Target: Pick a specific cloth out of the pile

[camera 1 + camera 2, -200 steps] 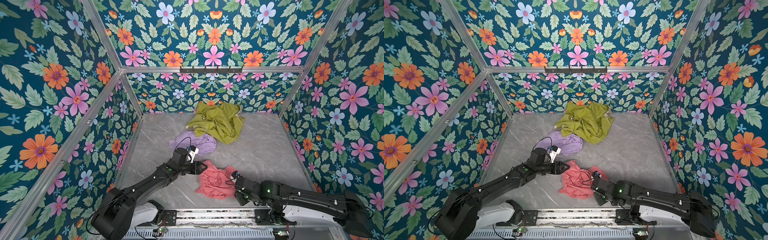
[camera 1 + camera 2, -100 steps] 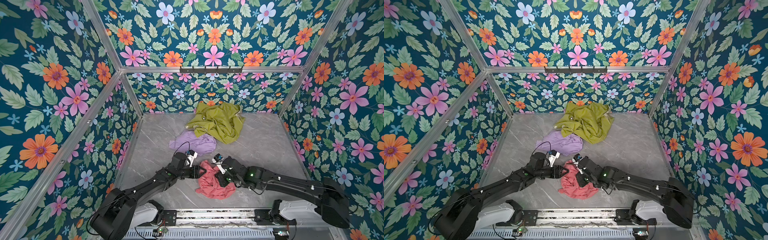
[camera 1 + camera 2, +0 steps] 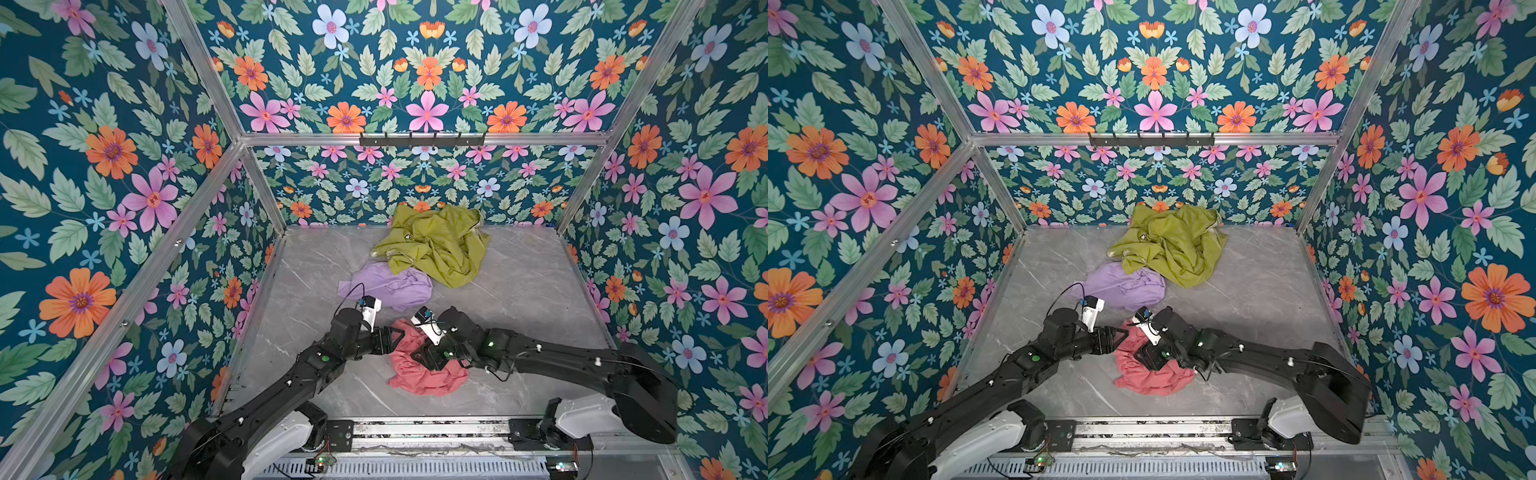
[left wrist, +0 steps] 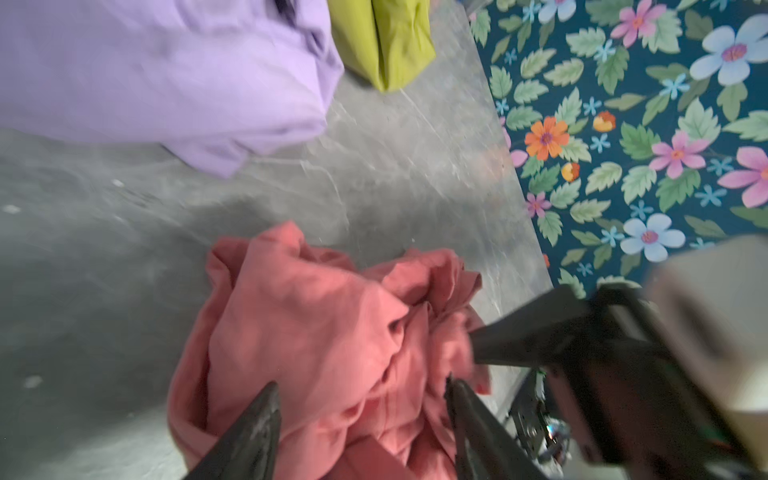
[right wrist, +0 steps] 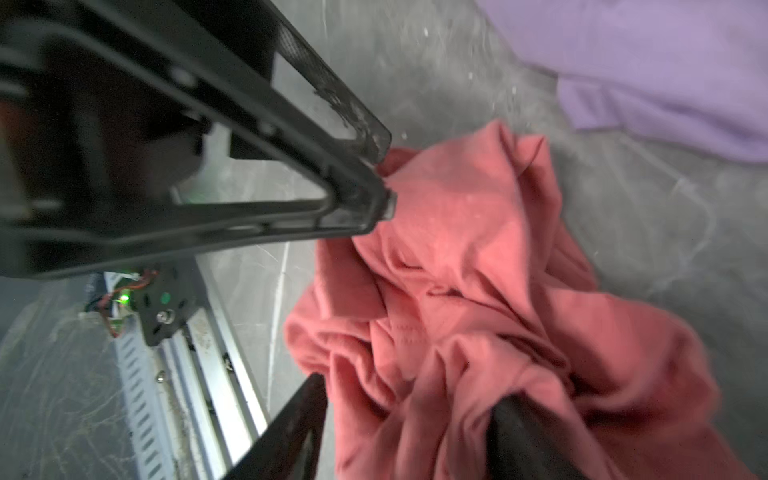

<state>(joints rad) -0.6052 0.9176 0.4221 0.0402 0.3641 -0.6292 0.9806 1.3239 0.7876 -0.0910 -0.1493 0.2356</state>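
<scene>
The salmon-pink cloth (image 3: 419, 376) (image 3: 1150, 378) lies crumpled on the grey floor near the front, apart from the pile. The pile is the lilac cloth (image 3: 386, 284) and the olive-green cloth (image 3: 436, 245) further back. My left gripper (image 3: 397, 334) (image 4: 361, 399) is open at the cloth's left upper edge, with pink folds (image 4: 332, 332) lying between its spread fingers. My right gripper (image 3: 417, 357) (image 5: 409, 395) is open too, low over the middle of the cloth (image 5: 478, 291), its tips held above the folds. The two grippers face each other closely.
Floral walls close in the floor on three sides. A black hook rail (image 3: 422, 139) hangs on the back wall. An aluminium rail (image 3: 415, 432) carrying both arm bases runs along the front edge. Bare grey floor (image 3: 532, 291) shows right of the cloths.
My right gripper swept from the front right across the pink cloth, dragging it into a tighter bunch, then opened. My left gripper stayed at the cloth's left edge and widened a little.
</scene>
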